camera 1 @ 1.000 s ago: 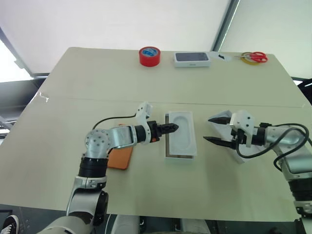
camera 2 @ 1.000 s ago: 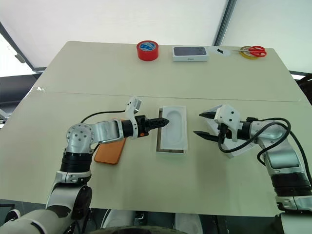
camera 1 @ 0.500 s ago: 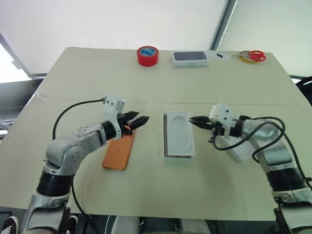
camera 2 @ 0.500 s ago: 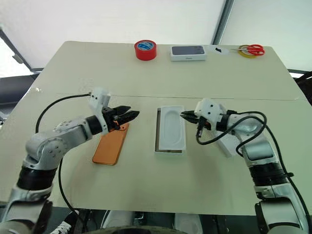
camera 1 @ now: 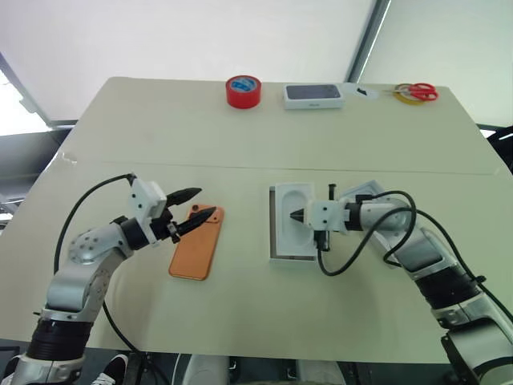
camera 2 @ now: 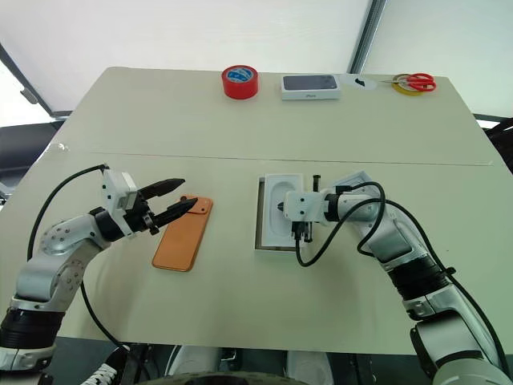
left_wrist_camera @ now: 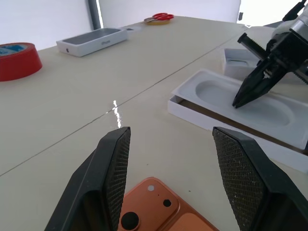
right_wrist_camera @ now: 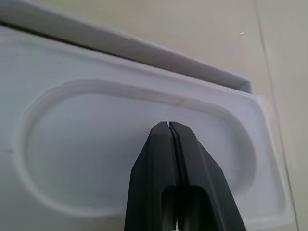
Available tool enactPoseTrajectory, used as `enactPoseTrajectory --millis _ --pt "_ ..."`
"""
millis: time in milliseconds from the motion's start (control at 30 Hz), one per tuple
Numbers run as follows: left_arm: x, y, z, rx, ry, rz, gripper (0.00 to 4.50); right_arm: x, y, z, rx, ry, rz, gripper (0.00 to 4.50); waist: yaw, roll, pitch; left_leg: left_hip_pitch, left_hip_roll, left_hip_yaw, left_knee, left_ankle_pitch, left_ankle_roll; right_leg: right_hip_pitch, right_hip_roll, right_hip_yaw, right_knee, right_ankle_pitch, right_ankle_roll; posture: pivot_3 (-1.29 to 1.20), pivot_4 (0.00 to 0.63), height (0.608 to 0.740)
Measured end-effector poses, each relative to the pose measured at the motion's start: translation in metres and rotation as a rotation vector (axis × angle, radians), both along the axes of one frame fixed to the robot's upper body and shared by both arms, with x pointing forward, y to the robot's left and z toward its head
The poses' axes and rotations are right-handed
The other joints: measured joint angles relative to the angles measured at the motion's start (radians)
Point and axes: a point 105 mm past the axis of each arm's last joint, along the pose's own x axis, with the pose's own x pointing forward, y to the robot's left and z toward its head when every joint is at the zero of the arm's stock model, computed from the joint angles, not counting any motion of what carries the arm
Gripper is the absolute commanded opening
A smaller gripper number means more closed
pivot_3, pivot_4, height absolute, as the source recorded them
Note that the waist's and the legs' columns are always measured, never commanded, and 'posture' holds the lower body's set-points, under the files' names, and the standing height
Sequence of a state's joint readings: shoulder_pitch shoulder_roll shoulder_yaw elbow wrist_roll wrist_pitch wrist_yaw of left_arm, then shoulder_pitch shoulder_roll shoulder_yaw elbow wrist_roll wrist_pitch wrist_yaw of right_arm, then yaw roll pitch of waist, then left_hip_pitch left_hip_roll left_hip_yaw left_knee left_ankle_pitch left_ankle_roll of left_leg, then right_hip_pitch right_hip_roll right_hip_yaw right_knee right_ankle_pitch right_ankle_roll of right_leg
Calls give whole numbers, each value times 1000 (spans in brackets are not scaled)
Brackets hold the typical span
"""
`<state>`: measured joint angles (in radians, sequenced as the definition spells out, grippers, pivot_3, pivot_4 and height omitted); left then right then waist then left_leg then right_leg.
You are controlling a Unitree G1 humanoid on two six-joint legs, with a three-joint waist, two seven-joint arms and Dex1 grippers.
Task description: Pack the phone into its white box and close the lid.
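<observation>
Now the right gripper (camera 2: 280, 205), jaws pressed shut, pokes the thin white oval-recessed insert (camera 1: 298, 238) atop the shallow white box (camera 1: 275, 255); left gripper (camera 1: 199, 205) gapes over the flat orange phone (camera 1: 196, 245).

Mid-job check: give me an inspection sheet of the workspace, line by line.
Surface: beige table, seam across it.
Job's things: orange phone lies flat; thin white insert lies skewed on the white box; lid behind the right arm.
Clutter: red tape roll, small dark-topped box, scissors along the far edge.
Grippers: left gripper open above the phone; right gripper shut over the insert's recess.
Cables: black cable loops off each wrist.
Surroundings: pale backdrop.
</observation>
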<state>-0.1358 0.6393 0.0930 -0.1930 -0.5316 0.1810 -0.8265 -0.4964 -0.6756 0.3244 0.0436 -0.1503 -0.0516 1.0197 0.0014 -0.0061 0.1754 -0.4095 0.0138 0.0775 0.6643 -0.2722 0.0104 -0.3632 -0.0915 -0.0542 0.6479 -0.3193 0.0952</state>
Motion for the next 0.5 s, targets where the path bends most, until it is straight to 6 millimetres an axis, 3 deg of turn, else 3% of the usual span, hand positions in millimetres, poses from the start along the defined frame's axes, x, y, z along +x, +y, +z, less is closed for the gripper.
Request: enactPoseTrajectory --millis 267,400,500 --pt "0 1 -1 3 1 13 2885 -26 21 -9 40 123 95 21 -16 0 0 0 0 0 0 -1 2 0 -1 0 0 0 0 0 150 730" --pt "1 0 -2 -5 2 26 2885 -22 33 -3 107 92 82 21 -18 0 0 0 0 0 0 -1 2 0 -1 0 0 0 0 0 150 730" --pt "2 0 -3 -16 4 34 2885 -9 31 3 130 44 33 21 -15 0 0 0 0 0 0 -1 2 0 -1 0 0 0 0 0 150 730"
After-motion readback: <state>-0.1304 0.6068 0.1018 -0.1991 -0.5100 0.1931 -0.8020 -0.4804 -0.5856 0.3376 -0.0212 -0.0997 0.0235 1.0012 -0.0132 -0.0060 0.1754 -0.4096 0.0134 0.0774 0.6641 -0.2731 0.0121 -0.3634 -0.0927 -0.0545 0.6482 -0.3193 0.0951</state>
